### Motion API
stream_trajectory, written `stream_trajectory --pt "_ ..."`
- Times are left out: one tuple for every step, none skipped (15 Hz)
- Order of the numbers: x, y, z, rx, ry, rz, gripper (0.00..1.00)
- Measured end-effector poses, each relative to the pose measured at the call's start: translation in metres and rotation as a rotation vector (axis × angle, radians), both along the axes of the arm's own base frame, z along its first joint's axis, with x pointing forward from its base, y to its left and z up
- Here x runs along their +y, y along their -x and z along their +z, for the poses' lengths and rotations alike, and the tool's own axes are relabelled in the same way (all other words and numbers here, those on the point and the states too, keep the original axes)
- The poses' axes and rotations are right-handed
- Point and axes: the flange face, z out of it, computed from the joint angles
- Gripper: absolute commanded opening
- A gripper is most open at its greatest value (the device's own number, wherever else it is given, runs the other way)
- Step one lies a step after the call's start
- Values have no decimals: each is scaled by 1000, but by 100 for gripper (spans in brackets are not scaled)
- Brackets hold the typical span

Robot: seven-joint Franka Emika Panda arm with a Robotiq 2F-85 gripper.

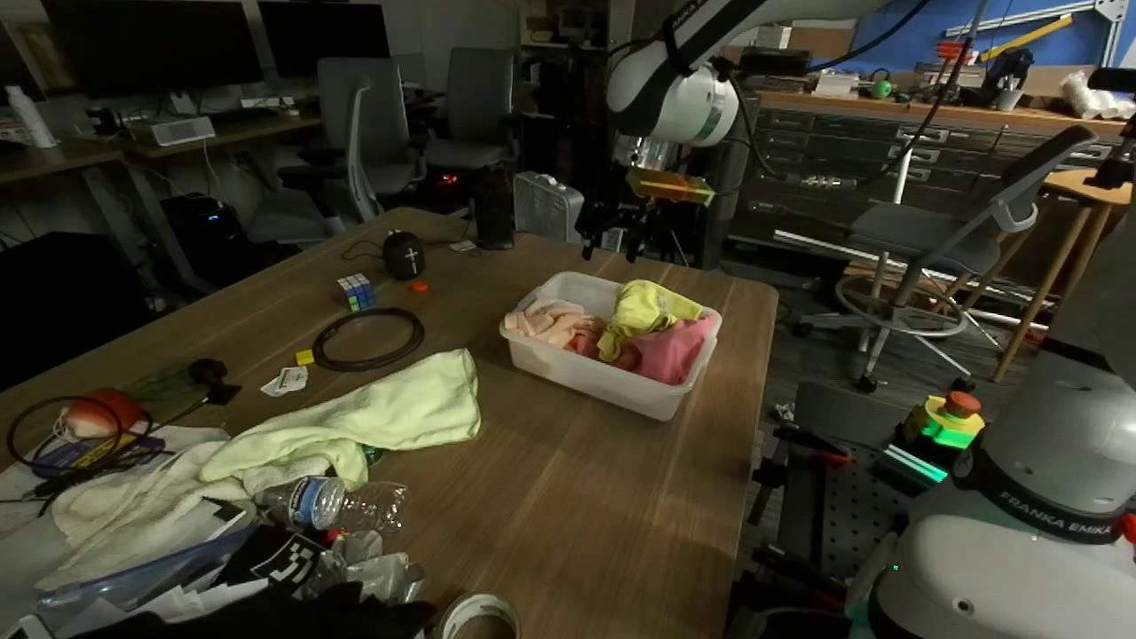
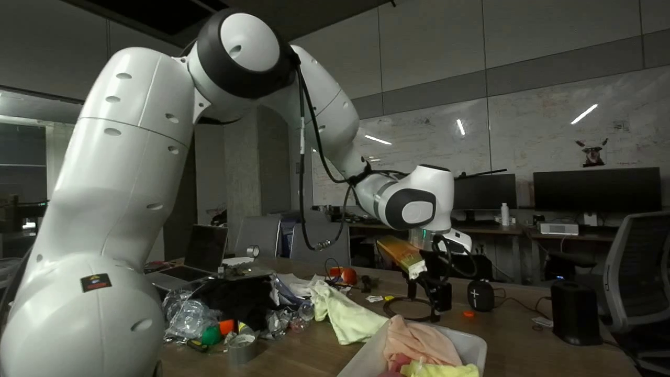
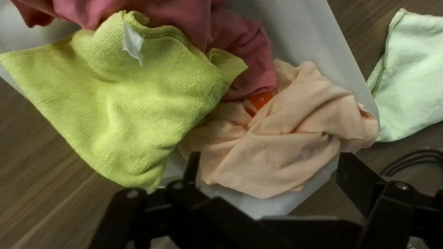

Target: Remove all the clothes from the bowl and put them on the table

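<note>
"FRANKA EMIKA" is read on the black band (image 1: 1056,517) of the white robot arm (image 2: 125,157); blue label (image 1: 312,502) of 1 clear plastic bottle (image 1: 368,508) can't be read, too small. Logged in 1 white translucent rect. plastic tub (image 1: 586,377) on the brown wood-grain table (image 1: 568,506): 1 bright yellow-green cloth (image 3: 128,103) w/ illegible white tag (image 3: 132,43), 1 pink cloth (image 3: 244,48), 1 peach-orange cloth (image 3: 277,145); 3 pcs. total. 1 larger pale yellow-green cloth (image 1: 399,408) is noted outside tub, also on tbl. Black two-finger gripper (image 3: 270,159) is held above tub lvl., apart from all 3 pcs., fingers set wide; it is over tub.
</note>
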Motion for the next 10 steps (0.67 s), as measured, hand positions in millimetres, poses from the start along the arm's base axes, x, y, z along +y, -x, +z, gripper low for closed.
stream_trajectory --pt "-2 -1 -6 12 -4 -22 100" --pt "-3 -1 -13 26 -10 -43 100" --pt "-4 -1 -21 41 -15 -64 100" --pt "-5 -1 -28 58 -22 -84 100" --pt "-6 0 -36 77 -32 -104 100" --pt "-7 0 -43 94 -42 -125 100" --pt "-8 0 -49 110 -52 -146 100" --pt "-10 0 -55 122 -58 -166 100" --pt "-12 0 -60 131 -60 -187 100" --pt "-14 -1 -64 139 -60 -206 100"
